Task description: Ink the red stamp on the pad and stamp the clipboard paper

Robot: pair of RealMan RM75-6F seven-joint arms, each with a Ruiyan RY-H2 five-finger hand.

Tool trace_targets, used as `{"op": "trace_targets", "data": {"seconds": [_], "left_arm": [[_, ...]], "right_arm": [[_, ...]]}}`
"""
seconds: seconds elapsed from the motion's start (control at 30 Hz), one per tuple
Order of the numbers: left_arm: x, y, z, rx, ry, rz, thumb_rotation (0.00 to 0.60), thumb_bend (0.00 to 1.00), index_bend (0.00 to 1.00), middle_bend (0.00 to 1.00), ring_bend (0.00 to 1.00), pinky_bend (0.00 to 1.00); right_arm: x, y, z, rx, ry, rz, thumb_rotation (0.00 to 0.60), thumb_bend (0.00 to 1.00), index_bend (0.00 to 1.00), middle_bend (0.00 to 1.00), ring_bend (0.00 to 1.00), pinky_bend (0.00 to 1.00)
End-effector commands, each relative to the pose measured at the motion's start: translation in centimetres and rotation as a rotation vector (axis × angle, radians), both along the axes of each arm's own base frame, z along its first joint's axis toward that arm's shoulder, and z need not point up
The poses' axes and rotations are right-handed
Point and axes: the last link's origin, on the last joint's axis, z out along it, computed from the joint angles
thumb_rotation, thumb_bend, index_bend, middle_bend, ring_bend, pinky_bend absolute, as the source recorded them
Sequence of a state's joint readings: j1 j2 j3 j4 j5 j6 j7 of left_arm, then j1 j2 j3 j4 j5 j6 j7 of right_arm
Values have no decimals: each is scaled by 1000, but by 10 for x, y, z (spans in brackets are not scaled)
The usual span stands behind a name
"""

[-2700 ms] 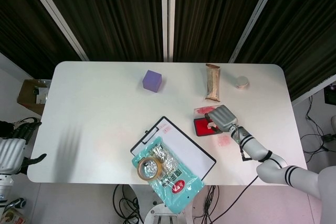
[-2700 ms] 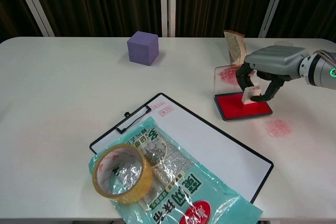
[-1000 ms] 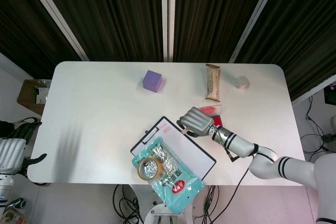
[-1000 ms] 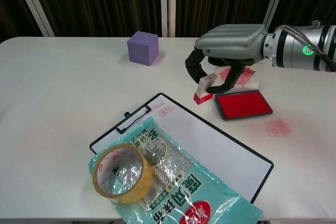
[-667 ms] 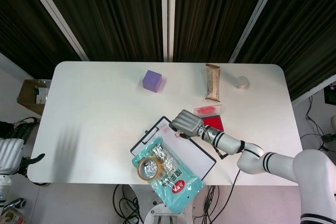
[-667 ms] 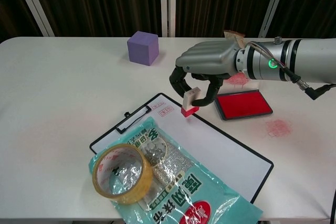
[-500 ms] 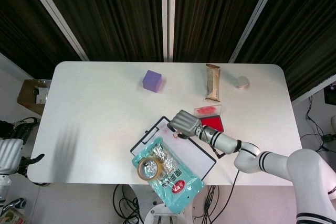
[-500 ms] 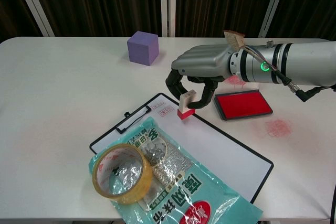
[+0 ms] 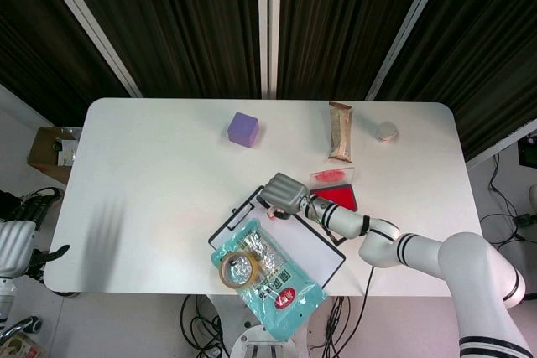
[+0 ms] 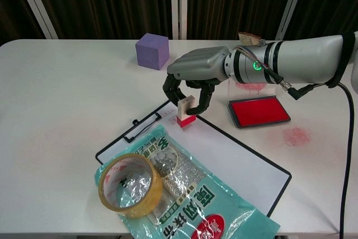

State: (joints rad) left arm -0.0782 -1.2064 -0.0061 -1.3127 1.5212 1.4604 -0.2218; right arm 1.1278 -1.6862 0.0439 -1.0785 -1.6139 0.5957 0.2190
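Large dark Chinese characters are seen printed on the teal snack bag (image 10: pixel 190 205), across its red and green front in the chest view; they run tilted and are partly cut off by the frame's lower edge, so they cannot be read with certainty. A small red stamped mark (image 10: pixel 170 115) is made out on the clipboard paper (image 10: pixel 235 160) near the clip, too small to be read. Nothing legible is offered by the head view.

Right hand (image 10: pixel 193 76) curled, arm outstretched
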Motion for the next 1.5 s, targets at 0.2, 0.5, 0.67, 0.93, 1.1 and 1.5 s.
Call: {"op": "trace_targets", "data": {"seconds": [0.2, 0.5, 0.67, 0.93, 1.1, 1.5], "left_arm": [[1, 3, 0, -3, 3, -7, 600, 0, 152, 163, 133, 245], [-1, 3, 0, 1, -2, 0, 600, 0, 151, 164, 133, 245], [-2, 3, 0, 0, -5, 6, 600, 0, 152, 164, 133, 245], [-3, 3, -1, -3, -10, 6, 600, 0, 152, 164, 133, 245], [-4, 2, -1, -3, -8, 9, 600, 0, 152, 164, 133, 245], [-5, 2, 0, -2, -9, 11, 600, 0, 152, 164, 133, 245]], "right_arm": [[3, 0, -5, 13, 19, 17, 600, 480, 1000, 853, 891, 1000], [3, -1, -9, 15, 20, 18, 600, 481, 1000, 853, 891, 1000], [4, -3, -9, 10, 21, 13, 600, 481, 1000, 853, 891, 1000], [5, -3, -10, 13, 34, 20, 600, 481, 1000, 853, 891, 1000], [4, -3, -11, 14, 47, 20, 600, 482, 1000, 853, 891, 1000], [2, -2, -16, 13, 53, 22, 600, 482, 1000, 853, 891, 1000]]}}
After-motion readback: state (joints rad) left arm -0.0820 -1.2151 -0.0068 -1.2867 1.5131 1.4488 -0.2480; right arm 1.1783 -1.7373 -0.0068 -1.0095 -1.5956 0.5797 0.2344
